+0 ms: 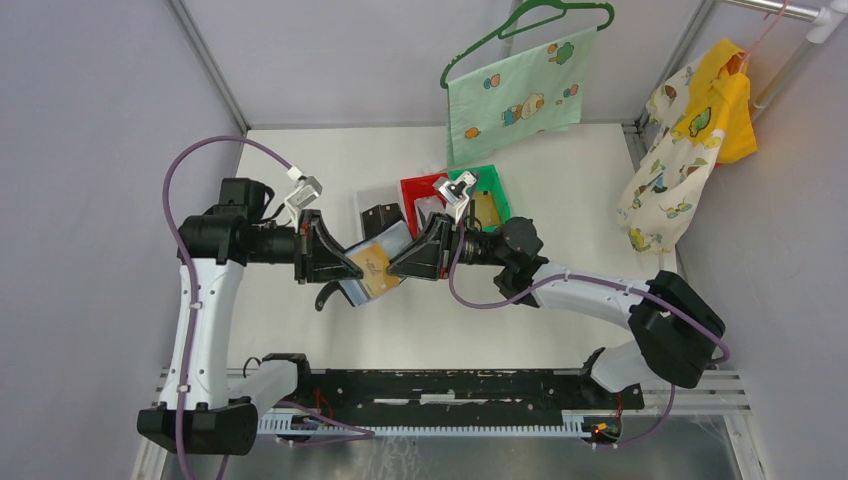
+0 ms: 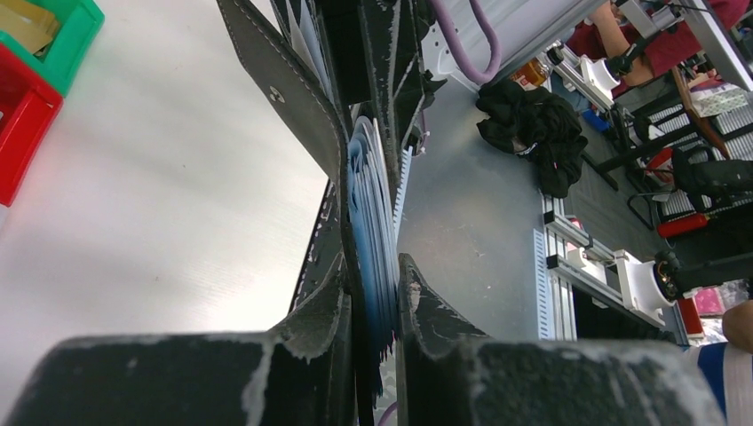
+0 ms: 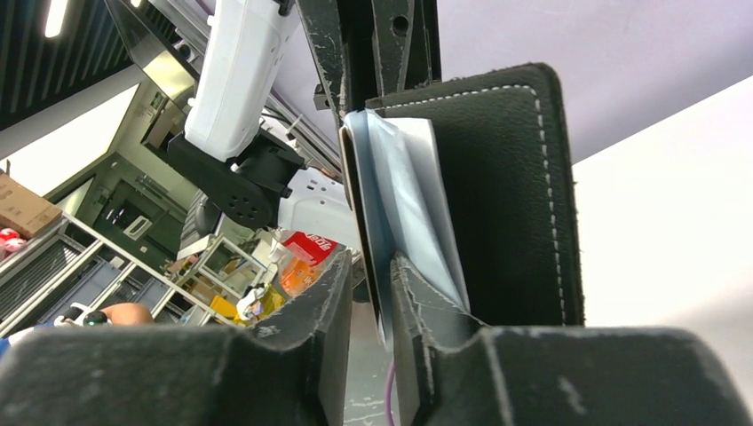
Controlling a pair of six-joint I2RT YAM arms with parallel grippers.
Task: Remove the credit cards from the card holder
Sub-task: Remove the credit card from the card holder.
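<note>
The black card holder [image 1: 356, 290] hangs open above the table's middle, its grey-blue lining showing. My left gripper [image 1: 345, 265] is shut on its left side; in the left wrist view [image 2: 373, 293] the jaws pinch the blue sleeves next to the black flap [image 2: 284, 80]. A tan-gold credit card [image 1: 377, 262] lies in the holder's sleeve near my right gripper [image 1: 398, 265]. In the right wrist view that gripper [image 3: 371, 275] has its jaws narrowly apart around a thin card edge [image 3: 380, 231], which lies against one finger [image 3: 426, 311]. The holder's stitched black cover [image 3: 506, 177] stands behind.
A red bin [image 1: 420, 190], a green bin [image 1: 487, 195] holding tan cards, and a clear bin [image 1: 375, 215] stand just behind the grippers. A green cloth on a hanger [image 1: 515, 95] hangs at the back. Yellow and white clothes [image 1: 690, 140] hang at the right.
</note>
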